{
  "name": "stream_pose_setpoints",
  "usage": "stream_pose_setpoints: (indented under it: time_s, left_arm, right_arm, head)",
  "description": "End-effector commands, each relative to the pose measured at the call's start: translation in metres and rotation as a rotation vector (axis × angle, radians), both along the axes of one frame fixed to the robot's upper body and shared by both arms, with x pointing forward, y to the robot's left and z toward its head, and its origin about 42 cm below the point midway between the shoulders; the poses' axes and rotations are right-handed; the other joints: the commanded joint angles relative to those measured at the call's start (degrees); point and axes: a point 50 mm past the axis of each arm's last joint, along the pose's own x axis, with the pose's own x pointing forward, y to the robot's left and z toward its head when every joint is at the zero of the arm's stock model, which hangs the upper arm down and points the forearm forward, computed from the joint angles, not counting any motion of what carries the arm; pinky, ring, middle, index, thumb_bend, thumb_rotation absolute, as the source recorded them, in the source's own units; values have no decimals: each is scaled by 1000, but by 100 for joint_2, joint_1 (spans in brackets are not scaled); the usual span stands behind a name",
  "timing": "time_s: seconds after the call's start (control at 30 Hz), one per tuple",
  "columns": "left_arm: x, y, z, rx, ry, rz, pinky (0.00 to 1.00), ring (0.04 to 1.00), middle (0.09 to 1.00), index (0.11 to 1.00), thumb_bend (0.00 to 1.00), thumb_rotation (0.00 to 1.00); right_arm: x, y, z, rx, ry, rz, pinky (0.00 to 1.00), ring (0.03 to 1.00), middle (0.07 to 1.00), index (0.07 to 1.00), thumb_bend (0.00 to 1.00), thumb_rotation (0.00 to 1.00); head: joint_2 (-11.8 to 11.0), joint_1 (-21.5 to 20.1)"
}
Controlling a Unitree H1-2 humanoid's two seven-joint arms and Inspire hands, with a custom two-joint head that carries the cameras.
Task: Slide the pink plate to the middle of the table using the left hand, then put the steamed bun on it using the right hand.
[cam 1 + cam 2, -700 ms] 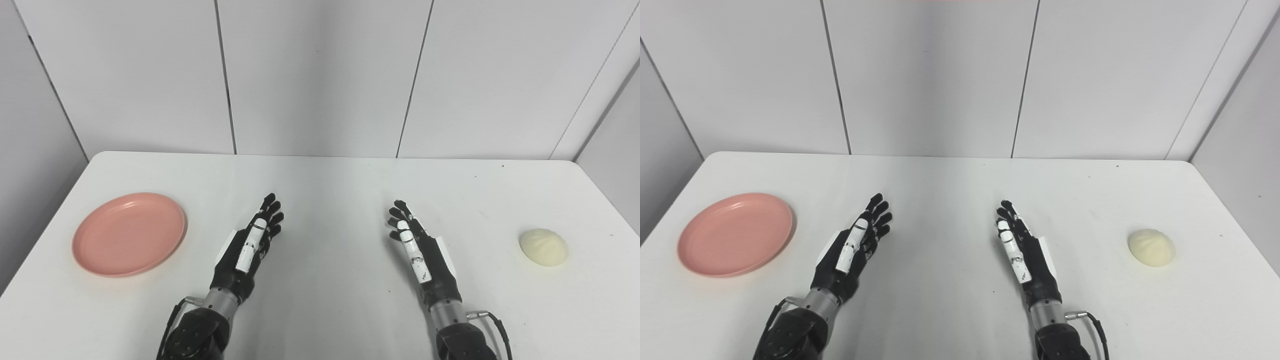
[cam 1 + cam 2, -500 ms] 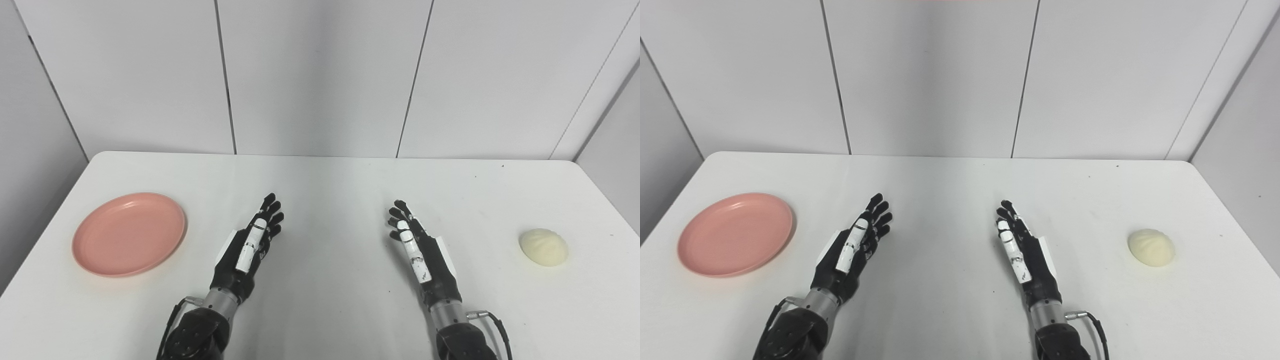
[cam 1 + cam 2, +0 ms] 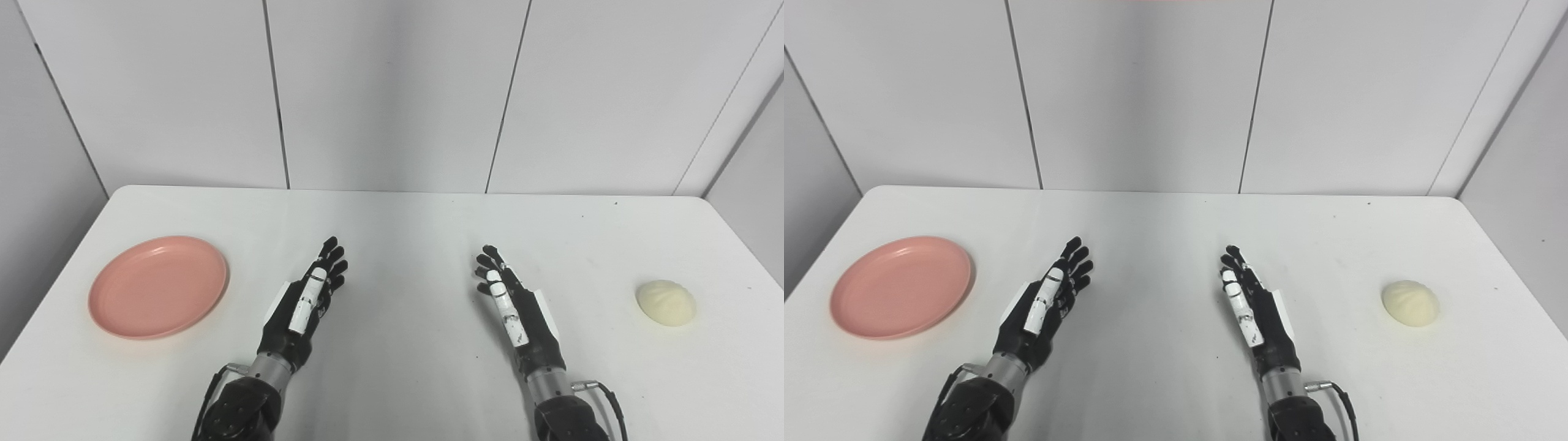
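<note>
A pink plate [image 3: 158,286] lies flat on the left side of the white table [image 3: 404,233], with nothing on it. At the right side rests a pale steamed bun [image 3: 666,302]. My left hand [image 3: 306,301] hovers over the table's near middle, open, fingers stretched forward, well to the right of the plate. My right hand [image 3: 511,301] mirrors it, open and empty, a good way left of the bun. Neither hand touches an object.
Grey wall panels [image 3: 392,92] rise right behind the table's far edge. The table's left and right edges run close to the plate and the bun. A cable [image 3: 606,392] trails from my right wrist.
</note>
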Motion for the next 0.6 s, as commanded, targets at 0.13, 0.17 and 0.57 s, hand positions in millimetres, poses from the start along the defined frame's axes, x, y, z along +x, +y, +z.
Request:
stream_pose_setpoints:
  time_s: [0.13, 0.17, 0.57]
  left_arm:
    - [-18, 7, -39, 42, 173, 12, 989, 980, 998, 1000, 410, 1000]
    - [-18, 7, -40, 42, 173, 12, 989, 980, 998, 1000, 410, 1000]
    - [-18, 7, -40, 38, 174, 13, 994, 981, 998, 1000, 408, 1000]
  right_arm:
    - [-10, 1, -19, 12, 51, -7, 846, 870, 892, 913, 253, 1000]
    - [-10, 1, -19, 12, 52, -8, 845, 870, 892, 913, 253, 1000]
    - [-9, 1, -20, 11, 47, -8, 845, 869, 891, 913, 253, 1000]
  head:
    - [10, 3]
    - [7, -3]
    - [5, 0]
